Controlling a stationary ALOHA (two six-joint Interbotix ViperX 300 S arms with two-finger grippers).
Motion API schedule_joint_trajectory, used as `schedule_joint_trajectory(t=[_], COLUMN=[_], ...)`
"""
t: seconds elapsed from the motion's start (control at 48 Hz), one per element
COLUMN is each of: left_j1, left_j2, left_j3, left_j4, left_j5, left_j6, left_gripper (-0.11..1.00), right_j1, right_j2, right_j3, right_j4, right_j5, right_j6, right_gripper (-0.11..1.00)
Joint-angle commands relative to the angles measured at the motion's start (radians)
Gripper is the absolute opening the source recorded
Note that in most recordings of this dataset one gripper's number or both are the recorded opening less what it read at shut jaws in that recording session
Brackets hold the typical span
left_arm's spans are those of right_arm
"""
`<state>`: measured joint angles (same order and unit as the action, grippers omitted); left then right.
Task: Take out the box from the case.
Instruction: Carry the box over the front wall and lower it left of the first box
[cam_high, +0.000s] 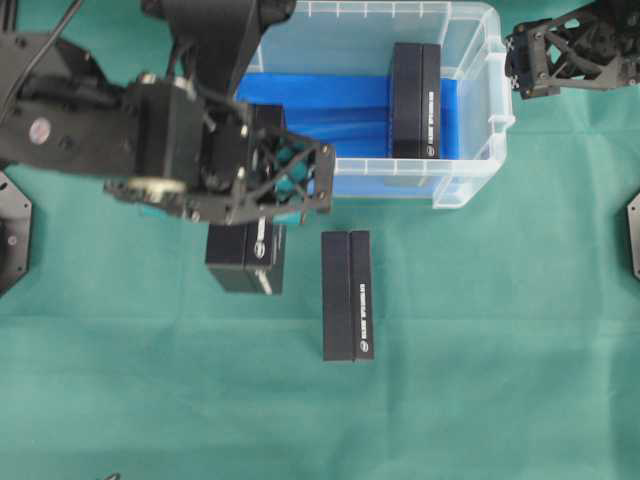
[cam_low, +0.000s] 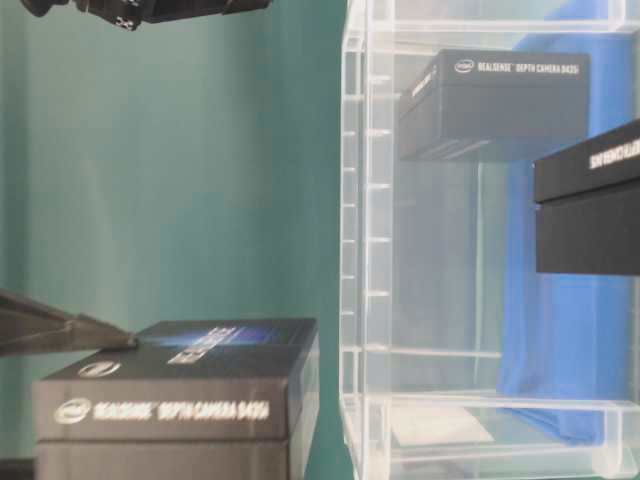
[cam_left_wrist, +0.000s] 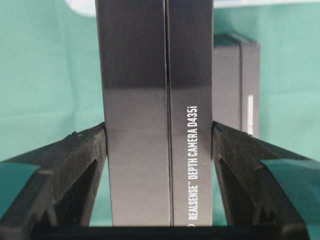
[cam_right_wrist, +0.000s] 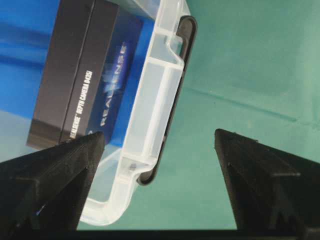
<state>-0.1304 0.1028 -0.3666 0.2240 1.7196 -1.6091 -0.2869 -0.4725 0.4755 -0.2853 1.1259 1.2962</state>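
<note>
Left gripper (cam_left_wrist: 160, 145), centre-left of the overhead frame, is pinching a black box (cam_left_wrist: 155, 100) between its fingers (cam_left_wrist: 75, 165), both pads pressed to the box's sides, over the green cloth (cam_high: 480, 380) just outside the case (cam_high: 480, 100). Right gripper (cam_right_wrist: 160, 150) hangs with jaws spread wide and nothing between them, above the case's right rim. Boxes counted: three — one gripped, one on the cloth (cam_high: 347, 296) at centre frame, one inside the case (cam_high: 416, 100) at upper right; one case.

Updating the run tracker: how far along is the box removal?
Done: one box lies on the cloth outside the case. In hand: left gripper has its jaws clamped on a second box outside the case. Left: one box remains inside; right gripper is open, empty.
</note>
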Motion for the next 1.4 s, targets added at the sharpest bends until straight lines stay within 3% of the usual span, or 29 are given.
schedule_joint_trajectory(t=[0.0,0.271,0.918,1.147,1.376], left_j1=[-0.026,-0.086,-0.095,-0.132,-0.173], left_j2=[-0.041,-0.04,-0.048,-0.048,-0.063], left_j3=[-0.017,-0.015,0.028,0.13,0.322], left_j4=[0.008,0.008,0.009,0.009,0.009], left_j5=[0.006,0.006,0.003,-0.048,-0.241], left_j6=[-0.025,-0.098,-0.109,-0.164,-0.253], left_gripper=[0.6,0.6,0.6,0.6,0.6], right_j1=[0.003,0.003,0.003,0.003,0.003], right_j2=[-0.006,-0.006,-0.006,-0.008,-0.008], right_j3=[-0.015,-0.017,-0.017,-0.015,-0.014], right_j4=[-0.005,-0.005,-0.003,-0.005,-0.005], right_j5=[-0.005,-0.003,-0.003,-0.002,0.002], right_j6=[-0.003,-0.003,-0.002,-0.002,-0.002], right_gripper=[0.91,0.91,0.91,0.91,0.91])
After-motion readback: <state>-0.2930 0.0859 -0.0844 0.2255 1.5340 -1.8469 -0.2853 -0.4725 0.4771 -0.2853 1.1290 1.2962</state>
